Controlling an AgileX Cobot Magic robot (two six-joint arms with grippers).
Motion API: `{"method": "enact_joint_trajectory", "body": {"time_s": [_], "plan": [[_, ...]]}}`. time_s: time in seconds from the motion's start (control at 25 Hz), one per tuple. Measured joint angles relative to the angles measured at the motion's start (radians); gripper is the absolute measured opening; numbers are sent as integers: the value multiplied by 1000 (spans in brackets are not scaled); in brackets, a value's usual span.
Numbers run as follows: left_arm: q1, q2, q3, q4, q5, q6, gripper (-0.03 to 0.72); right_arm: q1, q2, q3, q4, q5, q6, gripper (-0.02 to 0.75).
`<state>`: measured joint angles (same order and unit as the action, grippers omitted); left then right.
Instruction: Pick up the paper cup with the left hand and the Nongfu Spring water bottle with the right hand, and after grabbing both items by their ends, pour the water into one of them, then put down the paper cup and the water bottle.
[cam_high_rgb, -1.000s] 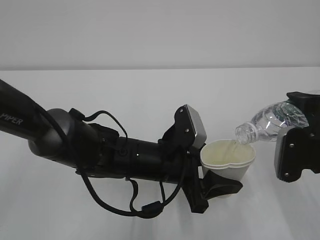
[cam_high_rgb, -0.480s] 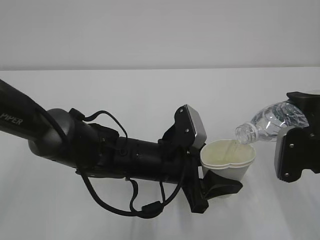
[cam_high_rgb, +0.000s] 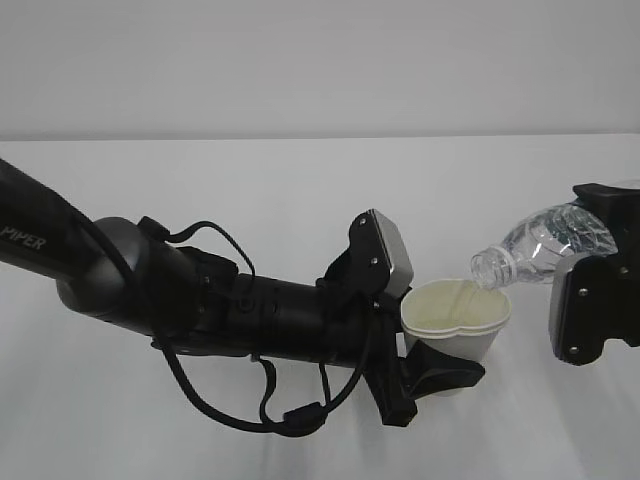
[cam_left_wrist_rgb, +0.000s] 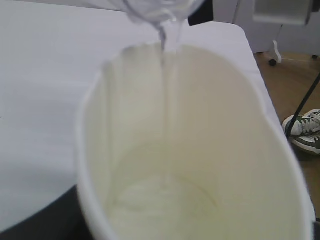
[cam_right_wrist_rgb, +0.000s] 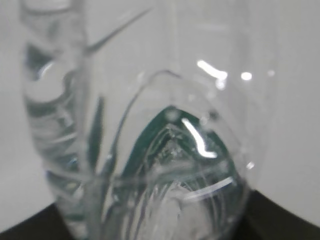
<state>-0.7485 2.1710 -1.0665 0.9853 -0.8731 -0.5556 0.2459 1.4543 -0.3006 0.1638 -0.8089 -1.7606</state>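
Water pouring from bottle into cup above the white counter.
The small white tapered paper cup (cam_high_rgb: 458, 318) sits clamped in the left black gripper (cam_high_rgb: 432, 362), its rim squeezed out of round, near the counter's (cam_high_rgb: 300, 190) right edge. A thin stream of clear water (cam_left_wrist_rgb: 164, 100) falls into it from the tilted clear ribbed plastic bottle (cam_high_rgb: 540, 240), clamped around its body in the right boxy black gripper (cam_high_rgb: 585, 290).
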Motion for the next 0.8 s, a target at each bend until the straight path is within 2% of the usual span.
{"method": "enact_joint_trajectory", "body": {"time_s": [0.8], "plan": [[0, 0, 0, 0, 0, 0, 422, 0, 0, -1, 0, 0, -10, 396]]}}
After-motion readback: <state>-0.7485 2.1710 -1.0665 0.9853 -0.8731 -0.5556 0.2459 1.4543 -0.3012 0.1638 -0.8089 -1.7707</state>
